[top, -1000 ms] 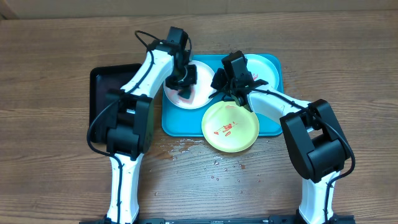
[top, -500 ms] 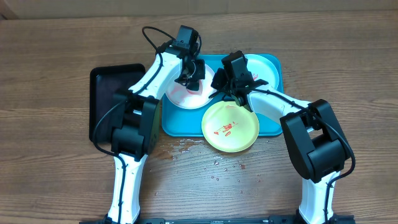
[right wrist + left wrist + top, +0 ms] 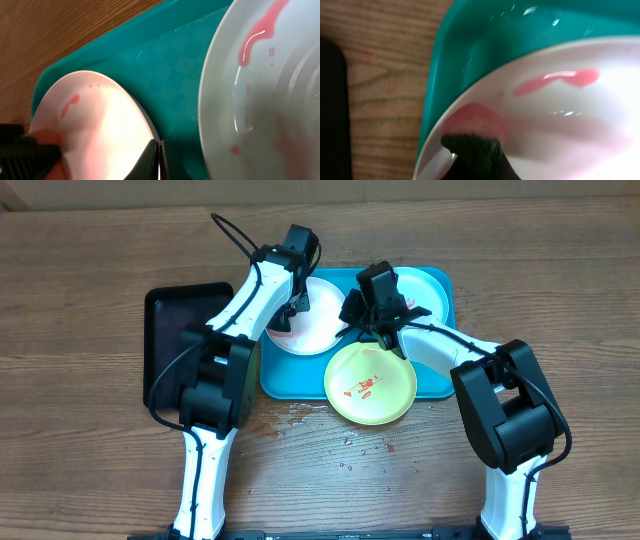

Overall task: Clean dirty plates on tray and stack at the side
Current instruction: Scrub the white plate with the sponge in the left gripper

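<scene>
The white plate (image 3: 318,328) lies at the left of the turquoise tray (image 3: 438,372). It carries red smears (image 3: 555,81). My left gripper (image 3: 291,308) is shut on a dark sponge (image 3: 472,149) that presses on the plate near its left rim. My right gripper (image 3: 157,150) is shut on the white plate's right rim (image 3: 142,117), also seen from overhead (image 3: 352,318). The pale mint plate (image 3: 260,95), with red smears, sits at the tray's back right (image 3: 418,288), partly under my right arm. The yellow-green plate (image 3: 371,384) with red smears overlaps the tray's front edge.
A smaller black tray (image 3: 178,340) stands left of the turquoise tray; its edge shows in the left wrist view (image 3: 331,105). Water drops (image 3: 305,416) dot the wooden table in front of the tray.
My left gripper with the sponge swept right and back across the white plate, then returned toward its left rim. The right arm and the other plates have not moved.
</scene>
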